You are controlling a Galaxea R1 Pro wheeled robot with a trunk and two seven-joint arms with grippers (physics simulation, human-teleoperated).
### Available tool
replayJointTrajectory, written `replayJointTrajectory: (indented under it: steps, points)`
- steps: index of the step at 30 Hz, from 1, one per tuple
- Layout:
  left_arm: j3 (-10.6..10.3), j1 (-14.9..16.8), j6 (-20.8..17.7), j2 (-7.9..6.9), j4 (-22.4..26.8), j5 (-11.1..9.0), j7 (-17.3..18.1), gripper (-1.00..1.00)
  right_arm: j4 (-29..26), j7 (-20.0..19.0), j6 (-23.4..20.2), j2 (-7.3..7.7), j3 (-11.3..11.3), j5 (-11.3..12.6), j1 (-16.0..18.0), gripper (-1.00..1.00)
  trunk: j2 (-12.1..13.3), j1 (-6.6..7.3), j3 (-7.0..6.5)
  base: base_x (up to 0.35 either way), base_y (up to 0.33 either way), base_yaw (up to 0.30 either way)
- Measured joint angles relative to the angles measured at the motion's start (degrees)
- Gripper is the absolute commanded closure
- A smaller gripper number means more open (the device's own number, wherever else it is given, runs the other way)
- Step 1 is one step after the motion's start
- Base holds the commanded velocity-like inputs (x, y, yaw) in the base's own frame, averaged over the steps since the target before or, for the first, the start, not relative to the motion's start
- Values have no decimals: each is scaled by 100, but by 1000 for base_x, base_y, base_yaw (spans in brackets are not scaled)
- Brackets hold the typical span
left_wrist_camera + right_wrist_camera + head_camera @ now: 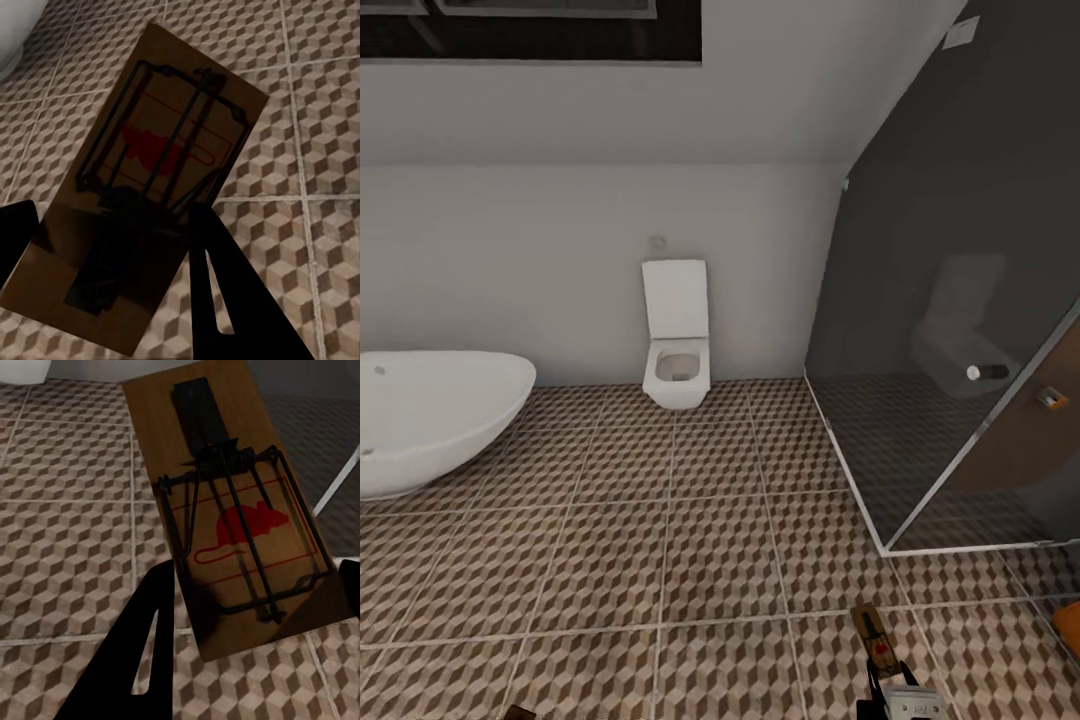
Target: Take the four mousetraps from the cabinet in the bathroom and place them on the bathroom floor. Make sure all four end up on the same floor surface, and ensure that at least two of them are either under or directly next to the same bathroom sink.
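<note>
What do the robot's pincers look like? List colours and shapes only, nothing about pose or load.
Left pincer: flat black fingers, wedge-shaped and tapering, one with a narrow triangular cut-out. Right pincer: the same black tapered fingers with a slim slot. In the head view its body is pale grey metal with dark parts. No cables or markings visible.

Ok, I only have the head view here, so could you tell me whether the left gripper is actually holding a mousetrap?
Observer: Yes. In the left wrist view the left mousetrap sits between the fingers of the left gripper, wire side towards the camera.
Operator: Thank you. Is the right one gripped the same way?
Observer: The right mousetrap sits between the fingers of the right gripper, with its red mouse print showing.
Operator: And what lies beyond the left trap?
Observer: Cube-patterned bathroom floor, with the white bathtub at the edge.
</note>
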State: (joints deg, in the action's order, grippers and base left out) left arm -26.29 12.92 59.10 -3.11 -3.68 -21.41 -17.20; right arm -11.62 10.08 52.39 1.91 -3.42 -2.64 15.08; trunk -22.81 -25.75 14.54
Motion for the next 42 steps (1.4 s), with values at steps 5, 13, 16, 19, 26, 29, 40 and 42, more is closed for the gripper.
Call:
replayJointTrajectory:
  steps: [5,13,16,19,26,29,40,42]
  points:
    - [-1,1,0,0,-1,0,0,100,-1,0,0,7,0,-1,0,100,0,1,-3,28,-105,156]
    - [-1,1,1,0,-2,1,1,100,-1,0,-1,8,0,0,0,100,-1,3,-4,214,-29,21]
    - [-1,1,1,0,-2,1,7,100,-1,0,-1,5,0,0,-2,100,-1,3,-4,325,-1,1]
    - [-2,1,1,0,-2,1,8,100,-1,0,-1,8,0,1,-2,100,-1,3,-4,329,0,0]
    - [-3,1,1,0,-2,1,9,100,-1,-1,-1,8,0,1,-1,100,-1,3,-4,322,0,0]
    - [-3,1,2,0,-2,2,8,100,-1,0,-1,7,0,0,0,100,0,2,-4,211,21,0]
    - [-3,1,3,0,-3,1,8,100,-1,0,-2,9,0,-4,-1,100,-1,2,-4,196,123,0]
    - [-3,1,4,1,-3,1,8,100,-1,-1,-2,9,0,-4,-2,100,-1,2,-4,250,167,0]
